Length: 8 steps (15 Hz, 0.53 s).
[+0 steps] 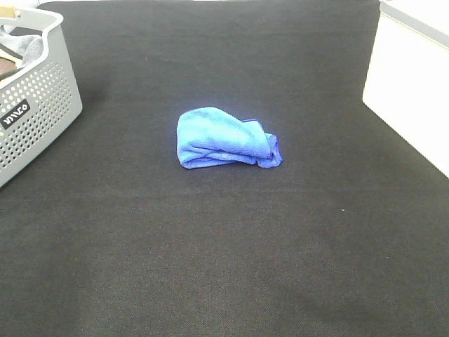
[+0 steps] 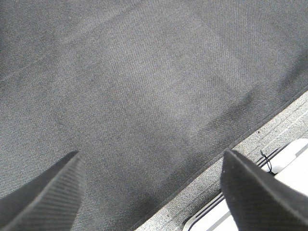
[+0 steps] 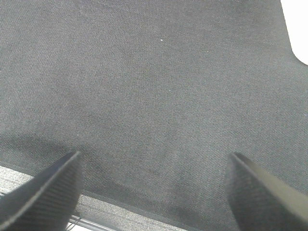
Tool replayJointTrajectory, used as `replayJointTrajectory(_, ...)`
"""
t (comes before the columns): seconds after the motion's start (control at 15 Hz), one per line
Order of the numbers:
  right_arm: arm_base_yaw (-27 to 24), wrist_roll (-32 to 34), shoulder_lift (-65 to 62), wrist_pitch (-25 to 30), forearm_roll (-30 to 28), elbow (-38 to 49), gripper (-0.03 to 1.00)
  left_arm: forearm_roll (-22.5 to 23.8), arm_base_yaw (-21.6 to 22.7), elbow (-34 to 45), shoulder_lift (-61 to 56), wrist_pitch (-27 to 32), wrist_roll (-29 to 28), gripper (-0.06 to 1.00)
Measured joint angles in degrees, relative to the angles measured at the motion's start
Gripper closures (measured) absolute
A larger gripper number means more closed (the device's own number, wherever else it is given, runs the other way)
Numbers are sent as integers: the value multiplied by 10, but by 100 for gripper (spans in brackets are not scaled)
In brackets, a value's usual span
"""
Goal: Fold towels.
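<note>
Two robot grippers hang over the near edge of a black cloth-covered table (image 1: 224, 281), both with jaws spread wide and nothing between them. In the left wrist view, the left gripper (image 2: 151, 192) shows only its two dark, ribbed fingers (image 2: 48, 197) above bare black fabric, with a strip of grey edging (image 2: 226, 173) and a white surface (image 2: 293, 159) just beyond the cloth's border. In the right wrist view, the right gripper (image 3: 154, 192) likewise frames plain black fabric between its fingers (image 3: 262, 192), with a thin grey border (image 3: 120, 214) running under them and a patch of white (image 3: 298, 29) at one corner. Neither gripper appears in the high view.

Farther in, near the middle of the table, a bright blue towel (image 1: 226, 137) lies in a loosely folded bundle, rounded on its left side and bunched into darker creases on its right. It rests flat on the black cloth, well apart from everything else and from both grippers. No tag shows on it from this angle.

Farthest back, at the left rear corner, a grey perforated basket (image 1: 38, 105) stands on the table, cut off by the frame, a small black label (image 1: 15, 112) on its side. Grey cloth (image 1: 28, 48) can be made out inside it. A white surface (image 1: 410, 91) runs along the table's right side.
</note>
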Motion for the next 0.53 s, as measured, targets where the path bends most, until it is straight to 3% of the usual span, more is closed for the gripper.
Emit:
replayJointTrajectory(0.33, -10, 0, -4, 0, 0, 0, 20, 0, 0, 0, -10, -2, 0, 20)
replayJointTrajectory(0.53, -82, 0, -50, -1, 1, 0, 20, 0, 28, 0, -70, -2, 0, 20)
